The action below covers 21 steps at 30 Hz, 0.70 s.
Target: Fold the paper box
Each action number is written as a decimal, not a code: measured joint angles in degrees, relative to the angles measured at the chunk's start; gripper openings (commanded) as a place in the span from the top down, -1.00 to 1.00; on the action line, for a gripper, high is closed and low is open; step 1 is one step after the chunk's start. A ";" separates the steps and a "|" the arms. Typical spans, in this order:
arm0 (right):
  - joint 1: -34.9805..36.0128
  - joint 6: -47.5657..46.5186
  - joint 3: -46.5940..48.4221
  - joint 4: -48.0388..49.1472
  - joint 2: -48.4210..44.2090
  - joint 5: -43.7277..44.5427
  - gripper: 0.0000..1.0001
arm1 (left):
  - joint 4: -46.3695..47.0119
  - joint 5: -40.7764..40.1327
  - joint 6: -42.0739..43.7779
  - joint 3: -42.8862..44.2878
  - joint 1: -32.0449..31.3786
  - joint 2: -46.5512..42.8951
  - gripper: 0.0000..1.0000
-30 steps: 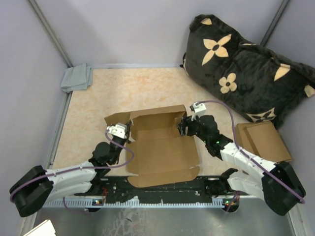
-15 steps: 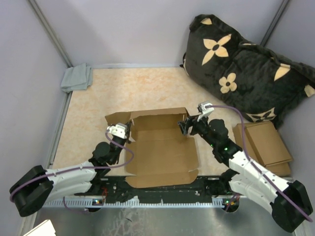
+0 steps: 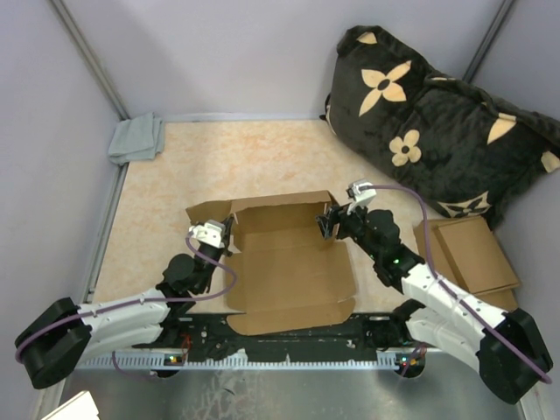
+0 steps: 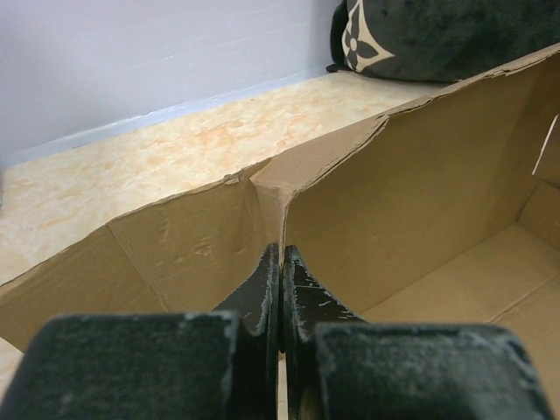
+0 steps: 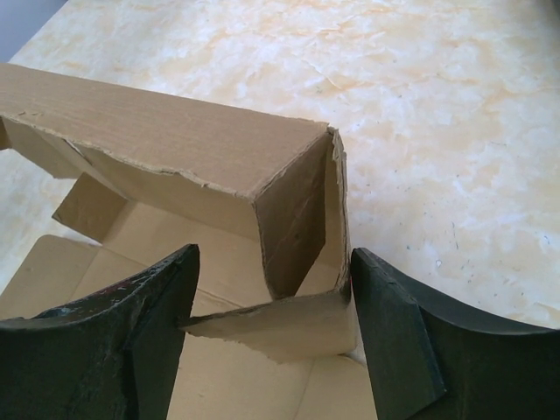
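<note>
The paper box [image 3: 289, 262] is brown cardboard lying open on the table, its far wall and side walls partly raised. My left gripper [image 3: 229, 234] is at the box's far left corner. In the left wrist view it [image 4: 281, 289] is shut on the thin edge of a raised cardboard wall [image 4: 420, 192]. My right gripper [image 3: 331, 223] is at the far right corner. In the right wrist view it [image 5: 271, 306] is open, with its fingers [image 5: 394, 324] on either side of the corner wall [image 5: 293, 219] and a bent inner tab between them.
A black pillow with tan flowers [image 3: 437, 122] lies at the back right. A stack of flat cardboard pieces [image 3: 468, 254] sits right of the box. A grey cloth [image 3: 137, 138] is in the far left corner. Walls enclose the table; the arm bases [image 3: 289, 337] line the near edge.
My right arm swung outward to the right while its gripper stayed at the box's far right corner, and the far wall there stands straighter. My left gripper has held its grip without moving.
</note>
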 measured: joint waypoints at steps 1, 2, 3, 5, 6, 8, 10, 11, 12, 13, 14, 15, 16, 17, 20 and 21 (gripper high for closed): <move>0.00 0.04 0.02 -0.37 -0.26 -0.02 -0.46 | -0.02 0.00 0.00 0.00 -0.02 0.00 1.00; 0.00 0.07 0.02 -0.98 -0.68 -0.20 -0.48 | -0.02 0.00 0.00 0.00 -0.07 0.00 1.00; 0.00 0.07 0.02 -1.99 -1.46 -0.33 -0.50 | -0.04 -0.02 0.00 0.00 -0.07 0.00 1.00; 0.00 0.11 0.02 -4.31 -4.07 -0.46 -0.53 | -0.02 -0.02 0.00 0.00 -0.07 0.07 1.00; 0.00 0.11 0.04 -5.20 -5.70 -0.46 -0.53 | 0.02 -0.07 0.00 0.00 -0.07 0.22 1.00; 0.00 0.09 0.04 -6.93 -9.90 -0.09 -0.54 | 0.55 -0.31 0.00 0.00 -0.09 0.83 1.00; 0.00 0.09 0.04 -7.76 -13.46 0.72 -0.51 | 1.64 -0.61 0.02 0.00 -0.09 1.79 1.00; 0.00 0.09 0.00 -8.02 -15.34 1.31 -0.49 | 2.34 -0.74 0.07 0.00 -0.11 2.43 1.00; 0.00 0.09 -0.22 -8.04 -17.03 1.88 -0.47 | 2.80 -0.87 0.11 0.00 -0.11 2.84 1.00; 0.00 0.13 -0.72 -8.09 -19.12 2.69 -0.45 | 3.54 -1.01 0.24 0.00 -0.13 3.43 1.00; -0.02 0.15 -1.14 -8.09 -20.35 3.15 -0.43 | 4.26 -1.11 0.39 0.00 -0.13 3.98 1.00; -0.04 0.17 -1.60 -8.15 -21.40 3.48 -0.41 | 4.96 -1.20 0.55 0.00 -0.13 4.61 1.00; -0.04 0.22 -2.19 -8.17 -22.08 3.74 -0.39 | 5.62 -1.29 0.68 -0.02 -0.13 5.11 1.00; -0.07 0.24 -2.51 -8.35 -22.18 3.82 -0.38 | 6.12 -1.36 0.79 -0.02 -0.13 5.46 1.00; -0.15 0.48 -3.85 -9.31 -20.92 3.78 -0.35 | 8.22 -1.49 1.27 -0.48 -0.13 6.47 1.00; -0.15 0.55 -4.20 -9.62 -20.44 3.72 -0.34 | 8.68 -1.49 1.33 -0.68 -0.13 6.60 1.00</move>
